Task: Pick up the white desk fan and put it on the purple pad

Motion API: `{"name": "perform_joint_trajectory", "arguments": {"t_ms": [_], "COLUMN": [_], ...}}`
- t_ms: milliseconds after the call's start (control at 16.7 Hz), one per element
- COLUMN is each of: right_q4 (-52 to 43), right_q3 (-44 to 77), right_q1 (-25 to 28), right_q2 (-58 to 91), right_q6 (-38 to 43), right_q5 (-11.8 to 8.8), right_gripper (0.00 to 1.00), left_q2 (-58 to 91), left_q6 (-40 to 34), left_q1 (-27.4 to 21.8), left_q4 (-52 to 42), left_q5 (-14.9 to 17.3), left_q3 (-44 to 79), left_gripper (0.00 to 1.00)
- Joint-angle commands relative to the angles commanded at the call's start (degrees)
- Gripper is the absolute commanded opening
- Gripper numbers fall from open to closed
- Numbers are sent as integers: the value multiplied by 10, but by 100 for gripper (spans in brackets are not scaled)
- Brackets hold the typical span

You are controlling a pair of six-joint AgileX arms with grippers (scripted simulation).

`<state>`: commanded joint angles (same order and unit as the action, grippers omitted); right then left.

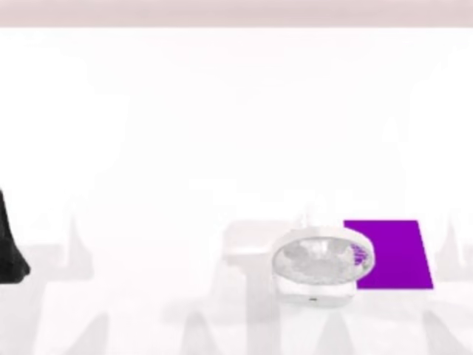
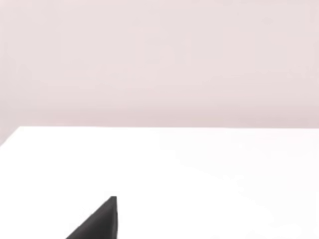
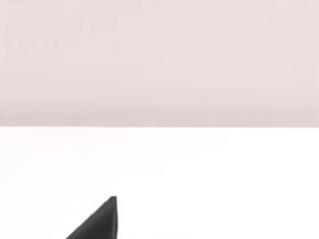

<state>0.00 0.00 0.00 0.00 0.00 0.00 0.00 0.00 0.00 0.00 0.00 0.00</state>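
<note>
The white desk fan (image 1: 321, 266) sits near the table's front, right of centre, its round wire-grille face showing. Its right side overlaps the left edge of the purple pad (image 1: 395, 255), and purple shows through the grille there. The pad lies flat at the front right. Neither gripper is near the fan. My left arm (image 1: 9, 248) is parked at the far left edge of the top view. My right arm is out of the top view. Each wrist view shows only bare white table and one dark part of that arm's own gripper: left (image 2: 99, 224), right (image 3: 99, 224).
A faint shadow lies just left of the fan. The white table (image 1: 222, 133) runs back to a pinkish wall (image 1: 236, 11). Faint grey shadows fall along the front edge.
</note>
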Motion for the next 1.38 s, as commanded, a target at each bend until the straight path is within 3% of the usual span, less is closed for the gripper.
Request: {"name": "perform_joint_trajectory", "arguments": {"t_ms": [240, 420, 1380], "right_q4": [-17, -83, -702], "right_q3": [17, 88, 830], "right_q1": [10, 46, 378], "right_q2": [18, 90, 902], "right_q6": [-9, -44, -355], "right_q5": [0, -1, 0], "right_gripper": [100, 100, 100], "left_q2": [0, 0, 0], "left_q6": [0, 0, 0], "left_q1": [0, 0, 0], "left_q4": [0, 0, 0], "left_q5": [0, 0, 0], "left_q3": [0, 0, 0], "left_gripper": [100, 100, 100]}}
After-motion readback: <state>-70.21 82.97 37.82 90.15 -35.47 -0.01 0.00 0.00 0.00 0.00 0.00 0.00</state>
